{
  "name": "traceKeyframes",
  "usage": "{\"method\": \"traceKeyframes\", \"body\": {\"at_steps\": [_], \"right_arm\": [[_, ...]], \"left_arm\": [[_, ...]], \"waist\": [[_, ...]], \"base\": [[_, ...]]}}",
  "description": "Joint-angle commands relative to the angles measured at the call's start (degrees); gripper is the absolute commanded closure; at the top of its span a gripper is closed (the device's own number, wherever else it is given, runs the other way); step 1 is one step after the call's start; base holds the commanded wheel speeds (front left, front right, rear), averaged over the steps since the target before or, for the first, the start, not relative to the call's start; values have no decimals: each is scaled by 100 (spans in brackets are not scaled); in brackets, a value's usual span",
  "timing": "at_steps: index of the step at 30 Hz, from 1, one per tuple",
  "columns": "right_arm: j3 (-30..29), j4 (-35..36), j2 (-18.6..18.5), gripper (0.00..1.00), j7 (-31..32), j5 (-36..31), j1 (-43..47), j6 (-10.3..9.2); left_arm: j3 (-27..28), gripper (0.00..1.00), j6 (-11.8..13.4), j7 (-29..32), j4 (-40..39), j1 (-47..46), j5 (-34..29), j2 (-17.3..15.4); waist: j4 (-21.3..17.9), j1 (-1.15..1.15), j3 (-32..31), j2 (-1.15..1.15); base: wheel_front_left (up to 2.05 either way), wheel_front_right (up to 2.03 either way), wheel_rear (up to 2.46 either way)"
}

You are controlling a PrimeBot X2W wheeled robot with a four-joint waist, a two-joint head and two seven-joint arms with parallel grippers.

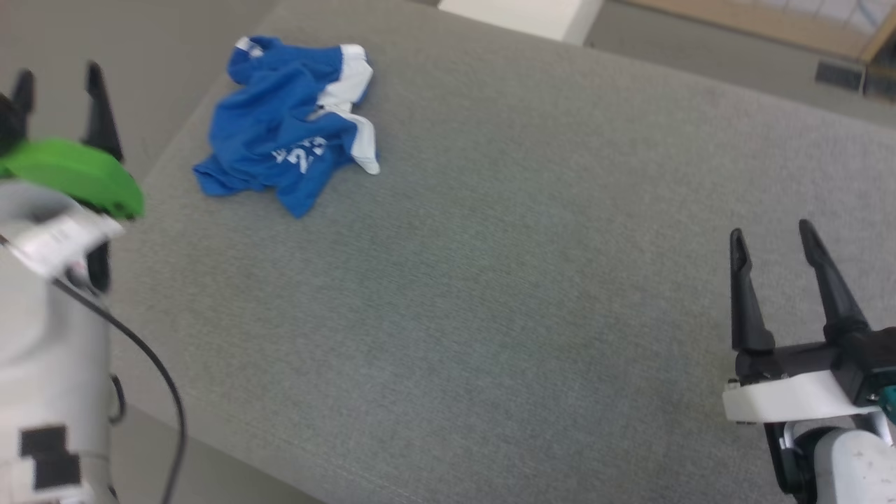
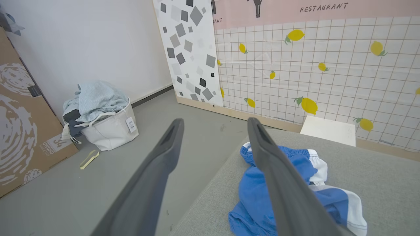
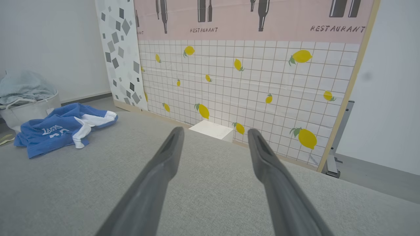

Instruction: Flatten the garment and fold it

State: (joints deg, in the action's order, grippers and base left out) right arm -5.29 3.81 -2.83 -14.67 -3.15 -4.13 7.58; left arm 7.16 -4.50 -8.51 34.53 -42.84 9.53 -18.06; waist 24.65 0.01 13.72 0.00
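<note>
We see the garment [image 1: 287, 133] crumpled at the grey surface's [image 1: 525, 280] far left corner, long axis roughly near-to-far, white hems facing the surface's middle. Its print is half buried in folds. The left gripper [image 1: 59, 71] and right gripper [image 1: 770, 229] are spread wide, empty.

The place looks like a staged test room, not a home: a printed backdrop [image 3: 249, 82] of lemon tiles marked "RESTAURANT" stands before a plain white wall [image 2: 98, 39]. A cardboard sheet [image 2: 19, 114] and a laundry bin [image 2: 111, 129] sit on the bare grey floor [image 2: 98, 183].
</note>
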Motion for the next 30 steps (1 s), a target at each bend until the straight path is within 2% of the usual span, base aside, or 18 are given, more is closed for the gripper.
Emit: {"method": "traceKeyframes", "body": {"at_steps": [1,4,8,11,12,15,18,24,30], "right_arm": [[-34,51,-5,0,-33,-56,-129,-9],[-127,118,-5,0,-33,-132,-262,-9],[-224,196,-5,0,-33,-177,-407,-9],[-226,279,-5,0,-33,-222,-495,-9],[-245,347,-5,0,-33,-244,-546,-9],[-268,427,-5,0,-33,-298,-610,-9],[-301,491,-5,0,-33,-351,-674,-9],[-303,665,-5,0,-33,-587,-801,-9],[-250,812,-5,0,-33,-653,-886,-9]], "left_arm": [[25,0,-75,130,162,-270,140,-73],[-32,0,-231,790,765,-878,440,-339],[-128,0,-293,1792,1313,-1523,1267,-503],[-618,0,-296,2602,1278,-1753,1958,-790],[-883,0,-297,3140,1170,-1827,2444,-1012],[-1328,0,-297,4105,995,-1890,3113,-1369],[-1651,0,-298,4778,740,-1947,3639,-1753],[-2130,0,-298,5374,516,-1985,4246,-2282],[-2554,0,-298,5475,767,-1936,4350,-2413]], "waist": [[-496,-1,677,0],[-665,-1,973,0],[-877,-1,1324,0],[-1038,-1,1580,0],[-1116,-1,1740,0],[-1231,-1,1967,0],[-1305,-1,2162,0],[-1433,-1,2517,0],[-1525,-1,2702,0]], "base": [[0,0,0],[0,0,0],[0,0,0],[0,0,0],[0,0,0],[0,0,0],[0,0,0],[0,0,0],[0,0,0]]}}
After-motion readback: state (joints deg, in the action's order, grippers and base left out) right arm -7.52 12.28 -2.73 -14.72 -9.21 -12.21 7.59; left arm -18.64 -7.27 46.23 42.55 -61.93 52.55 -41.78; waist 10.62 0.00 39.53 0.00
